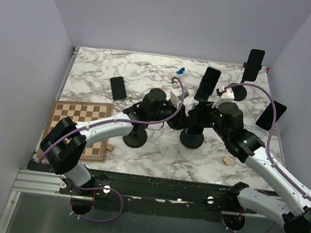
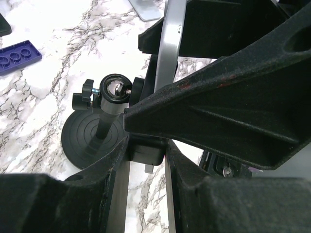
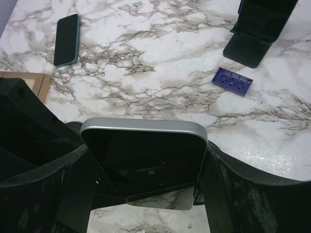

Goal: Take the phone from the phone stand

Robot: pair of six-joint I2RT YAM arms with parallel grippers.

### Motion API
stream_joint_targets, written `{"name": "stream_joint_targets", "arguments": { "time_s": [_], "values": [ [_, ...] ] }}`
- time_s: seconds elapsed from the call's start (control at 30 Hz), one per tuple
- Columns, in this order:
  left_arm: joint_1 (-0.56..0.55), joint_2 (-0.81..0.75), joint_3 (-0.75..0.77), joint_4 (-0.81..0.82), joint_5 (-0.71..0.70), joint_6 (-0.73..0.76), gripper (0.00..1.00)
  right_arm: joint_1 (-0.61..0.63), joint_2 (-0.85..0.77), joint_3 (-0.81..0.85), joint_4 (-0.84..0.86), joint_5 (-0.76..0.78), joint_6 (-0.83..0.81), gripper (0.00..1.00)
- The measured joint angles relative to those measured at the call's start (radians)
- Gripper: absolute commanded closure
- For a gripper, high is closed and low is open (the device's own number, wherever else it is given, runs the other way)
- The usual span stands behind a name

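The phone [image 1: 208, 83] stands upright in a black phone stand with a round base [image 1: 191, 138] at mid-table. My right gripper [image 1: 202, 112] is shut on the phone's upper part. In the right wrist view the silver-edged phone [image 3: 146, 155] sits between both fingers [image 3: 221, 194], which touch its sides. My left gripper [image 1: 179, 119] reaches in from the left. In the left wrist view its fingers [image 2: 112, 179] close on the stand's black cradle block [image 2: 146, 150], beside the ball joint [image 2: 114, 89] and base [image 2: 85, 141]. The phone's silver edge [image 2: 170, 43] rises behind.
A dark phone [image 1: 118, 88] lies flat at the back left. A chessboard [image 1: 78, 127] sits at the left, with an empty round stand [image 1: 135, 139] beside it. Two more phones on stands [image 1: 255, 65] [image 1: 271, 115] are at the right. A blue brick [image 1: 180, 70] lies behind.
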Motion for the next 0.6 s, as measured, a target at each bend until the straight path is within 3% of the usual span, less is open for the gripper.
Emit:
{"name": "stream_joint_targets", "arguments": {
  "time_s": [0.1, 0.27, 0.6],
  "values": [
    [0.0, 0.0, 0.0, 0.0, -0.002, -0.002, 0.64, 0.0, 0.0, -0.002, 0.004, -0.002, -0.001, 0.99],
    [0.001, -0.01, -0.003, -0.009, 0.0, -0.003, 0.46, 0.0, -0.01, -0.003, -0.006, -0.013, 0.006, 0.99],
    [-0.002, -0.037, -0.013, -0.006, 0.045, -0.008, 0.38, -0.001, -0.031, 0.004, -0.08, -0.028, 0.054, 0.99]
  ]
}}
